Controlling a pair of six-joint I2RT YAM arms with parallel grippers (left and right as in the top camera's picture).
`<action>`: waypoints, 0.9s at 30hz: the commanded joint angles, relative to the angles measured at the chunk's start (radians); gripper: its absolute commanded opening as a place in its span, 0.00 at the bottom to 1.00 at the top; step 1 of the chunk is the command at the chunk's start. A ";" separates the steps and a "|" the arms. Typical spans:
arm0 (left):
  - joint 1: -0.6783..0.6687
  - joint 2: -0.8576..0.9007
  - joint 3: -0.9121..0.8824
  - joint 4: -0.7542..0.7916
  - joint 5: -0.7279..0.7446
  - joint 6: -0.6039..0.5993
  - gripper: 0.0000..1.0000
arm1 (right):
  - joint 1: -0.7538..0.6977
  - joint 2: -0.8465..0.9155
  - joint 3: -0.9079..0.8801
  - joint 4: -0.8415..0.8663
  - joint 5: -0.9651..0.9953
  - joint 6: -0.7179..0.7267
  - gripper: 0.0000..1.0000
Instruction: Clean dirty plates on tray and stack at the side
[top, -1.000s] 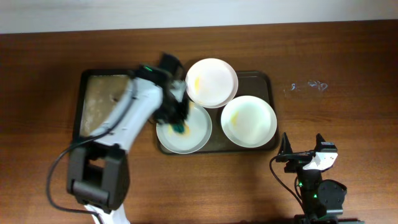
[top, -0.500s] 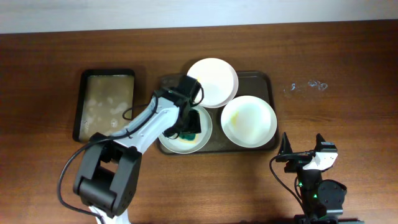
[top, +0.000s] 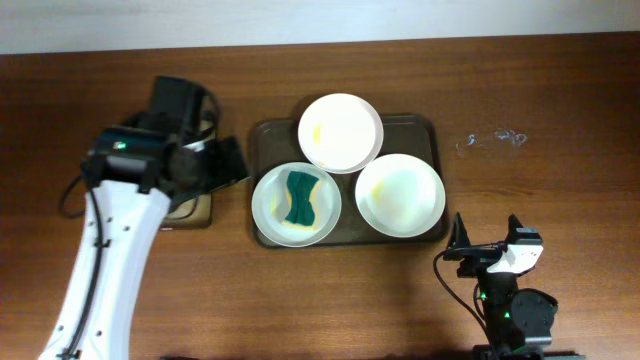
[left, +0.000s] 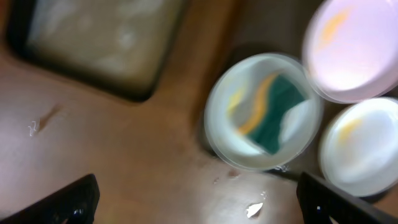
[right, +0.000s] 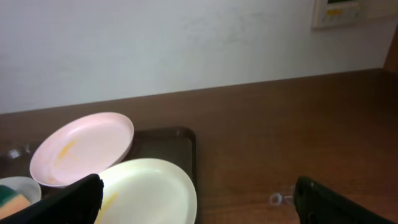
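Three white plates lie on the dark tray (top: 264, 137). The far plate (top: 341, 132) has a yellow smear and partly overlaps the other two. The right plate (top: 400, 194) is also smeared. On the front-left plate (top: 270, 205) rests a green and yellow sponge (top: 300, 199). My left gripper (top: 215, 165) hangs open and empty left of the tray; in its own view the sponge (left: 273, 115) sits on that plate (left: 230, 134), well ahead of the left gripper (left: 199, 202). My right gripper (top: 488, 246) stands open near the front edge, with the right plate (right: 149, 186) ahead of it.
A smaller black tray with a tan bottom (top: 193, 211) lies mostly hidden under my left arm; it shows blurred in the left wrist view (left: 93, 43). Small clear droplets or scraps (top: 495, 138) glint on the wood right of the dark tray. A white wall runs along the back.
My left gripper opened and released the sponge on the front-left plate. It then swung away left, over the small black tray. The right arm has not moved.
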 joint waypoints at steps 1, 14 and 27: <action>0.074 0.002 0.001 -0.086 -0.055 0.005 0.99 | 0.006 -0.006 -0.008 0.133 -0.282 0.259 0.98; 0.105 0.002 0.000 -0.120 -0.055 0.005 0.99 | 0.005 0.158 0.562 0.180 -0.415 0.356 0.98; 0.105 0.002 0.000 -0.120 -0.043 0.005 0.99 | 0.031 1.155 1.670 -1.042 -0.896 0.042 0.65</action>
